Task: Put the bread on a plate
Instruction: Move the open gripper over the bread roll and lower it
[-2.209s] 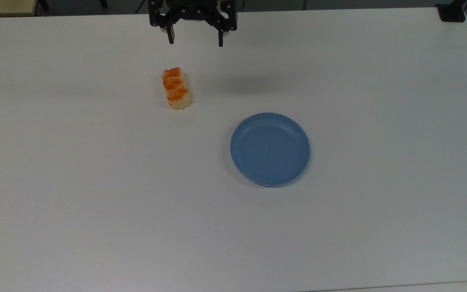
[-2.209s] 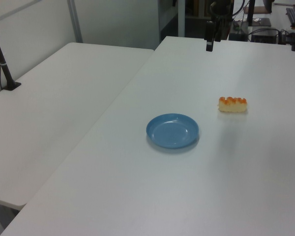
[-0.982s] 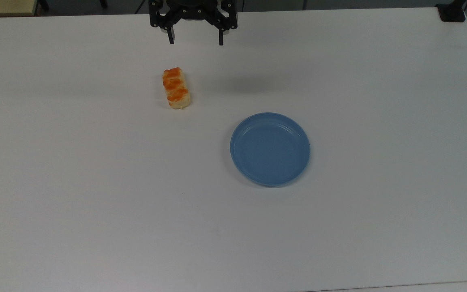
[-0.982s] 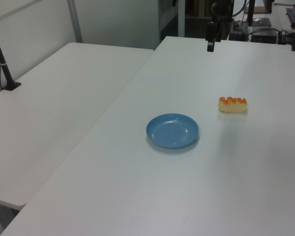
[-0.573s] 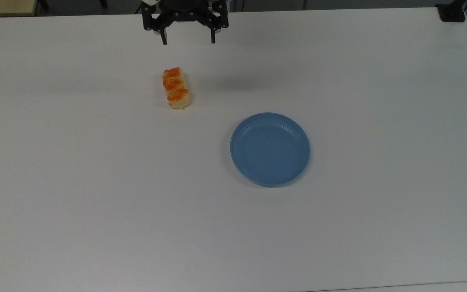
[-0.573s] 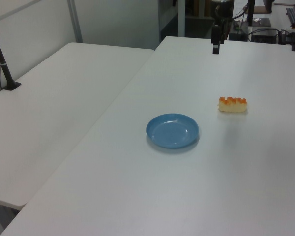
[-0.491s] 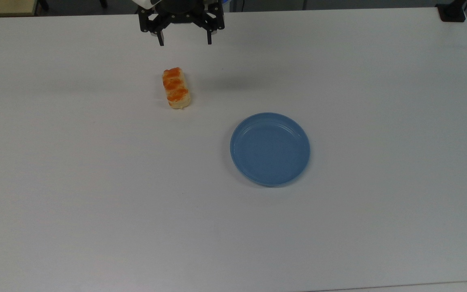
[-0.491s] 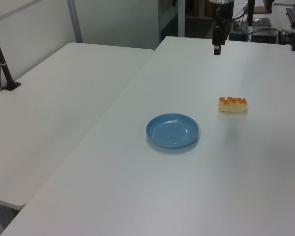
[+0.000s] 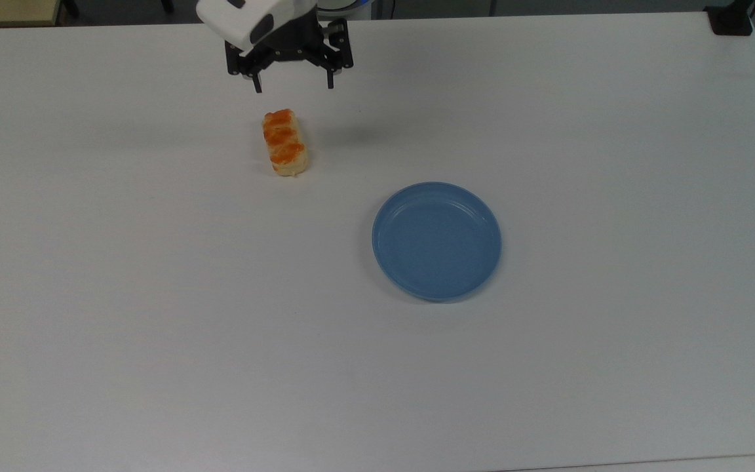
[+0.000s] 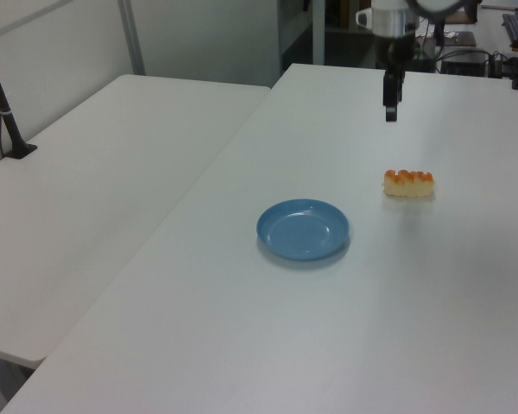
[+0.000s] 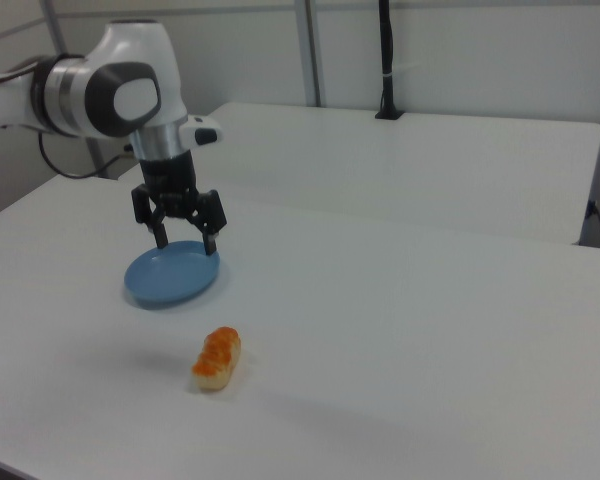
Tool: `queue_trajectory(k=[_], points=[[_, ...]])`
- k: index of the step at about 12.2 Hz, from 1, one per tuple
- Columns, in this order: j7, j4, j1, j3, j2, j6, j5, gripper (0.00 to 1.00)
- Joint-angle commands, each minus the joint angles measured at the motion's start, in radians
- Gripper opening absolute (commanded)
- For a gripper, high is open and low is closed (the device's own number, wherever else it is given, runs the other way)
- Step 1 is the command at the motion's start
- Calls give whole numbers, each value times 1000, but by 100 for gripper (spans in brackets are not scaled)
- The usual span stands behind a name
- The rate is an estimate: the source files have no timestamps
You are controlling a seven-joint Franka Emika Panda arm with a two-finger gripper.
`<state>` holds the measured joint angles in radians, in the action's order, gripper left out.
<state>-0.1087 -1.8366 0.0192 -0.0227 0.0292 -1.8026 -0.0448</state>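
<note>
Lowered end effector (image 9: 293,86) hangs spread above bread (image 9: 284,142).

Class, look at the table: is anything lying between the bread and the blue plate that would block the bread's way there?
Nothing visible does. The bread and the plate lie apart on bare white table, and the open end effector hangs above the table near the bread.

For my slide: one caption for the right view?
Open pincer hangs above the white table, bread lying apart from the empty blue plate.
</note>
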Motion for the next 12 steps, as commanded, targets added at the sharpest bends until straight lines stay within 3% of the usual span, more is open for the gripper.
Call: queue_trajectory(k=[1,4,12], points=[[-23,-148,33,-28,-69,-92,-40,100],[-46,-206,31,-39,-58,-159,-40,100],[-46,-291,21,-39,44,-290,-130,100]])
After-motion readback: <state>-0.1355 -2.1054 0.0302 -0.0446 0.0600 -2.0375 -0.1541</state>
